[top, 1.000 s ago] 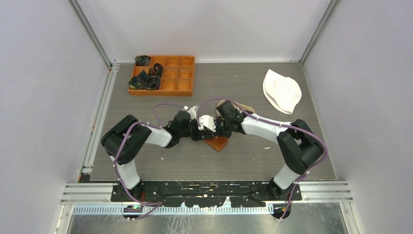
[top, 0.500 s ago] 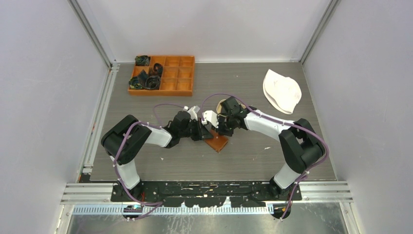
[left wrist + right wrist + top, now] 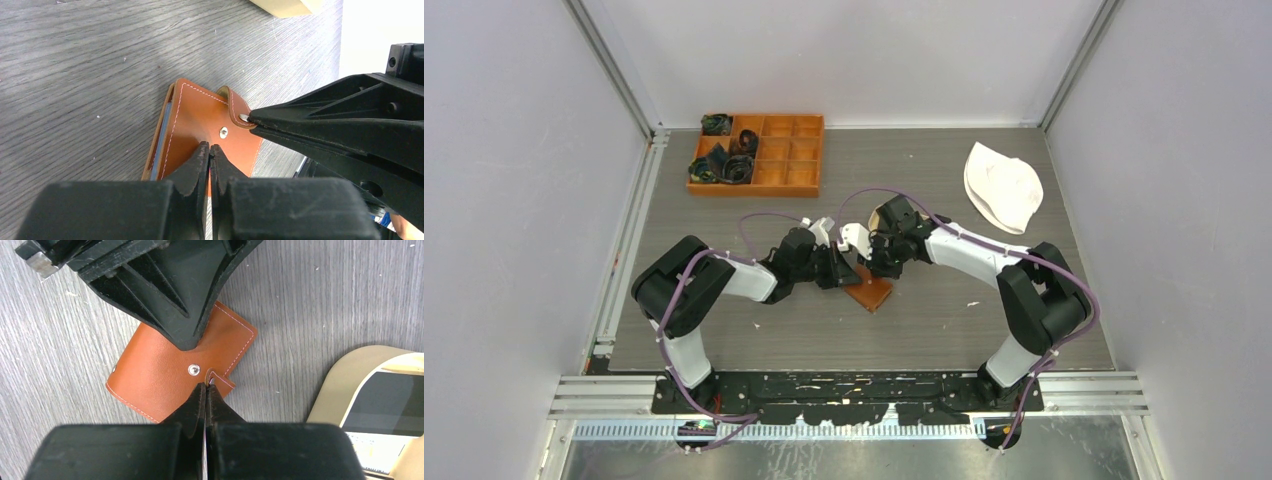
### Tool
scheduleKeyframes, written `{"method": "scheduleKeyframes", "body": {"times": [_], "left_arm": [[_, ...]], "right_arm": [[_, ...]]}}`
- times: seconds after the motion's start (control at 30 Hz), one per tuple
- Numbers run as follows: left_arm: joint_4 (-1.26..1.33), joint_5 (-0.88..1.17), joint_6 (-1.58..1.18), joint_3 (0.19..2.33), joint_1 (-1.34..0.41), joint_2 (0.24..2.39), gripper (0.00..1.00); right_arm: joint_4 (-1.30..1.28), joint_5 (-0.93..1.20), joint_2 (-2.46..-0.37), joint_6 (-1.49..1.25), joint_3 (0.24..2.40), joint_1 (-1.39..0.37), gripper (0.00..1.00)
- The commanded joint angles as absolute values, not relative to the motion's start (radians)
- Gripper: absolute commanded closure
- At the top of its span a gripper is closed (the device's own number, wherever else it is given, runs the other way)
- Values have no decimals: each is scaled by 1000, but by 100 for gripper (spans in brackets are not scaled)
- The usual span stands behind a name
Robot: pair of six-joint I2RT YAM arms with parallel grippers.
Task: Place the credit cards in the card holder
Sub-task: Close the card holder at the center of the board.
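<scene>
Grey wood-grain table (image 3: 944, 320), pale walls (image 3: 854, 50); card holder (image 3: 871, 293) mid-table, seemingly folded.

The card holder (image 3: 200, 115) is smooth leather, the table (image 3: 75, 60) matt wood-grain.

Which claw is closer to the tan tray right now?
Right. The right claw sits at the strap tab of the brown wallet, with the tan tray beside it. The left claw rests on the wallet's face, farther from the tray.
</scene>
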State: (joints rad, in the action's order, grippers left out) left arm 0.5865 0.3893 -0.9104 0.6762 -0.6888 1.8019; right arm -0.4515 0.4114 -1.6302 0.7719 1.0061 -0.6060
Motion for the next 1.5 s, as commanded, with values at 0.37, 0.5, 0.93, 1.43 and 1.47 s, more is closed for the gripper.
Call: {"method": "scheduleKeyframes", "body": {"times": [0.37, 0.5, 0.93, 1.43, 1.47], "left_arm": [[557, 400, -900, 664, -703, 1760, 96], [557, 402, -899, 664, -703, 1760, 96], [554, 404, -895, 664, -703, 1756, 96], [549, 405, -893, 664, -703, 1754, 96], [549, 405, -893, 664, -702, 1754, 96]], "right_arm": [[-449, 372, -1626, 873, 991, -669, 99], [-457, 354, -1633, 903, 985, -685, 99], [-439, 320, -1642, 921, 973, -699, 99], [-486, 346, -1644, 977, 968, -732, 99], [-496, 348, -1646, 984, 969, -737, 99]]}}
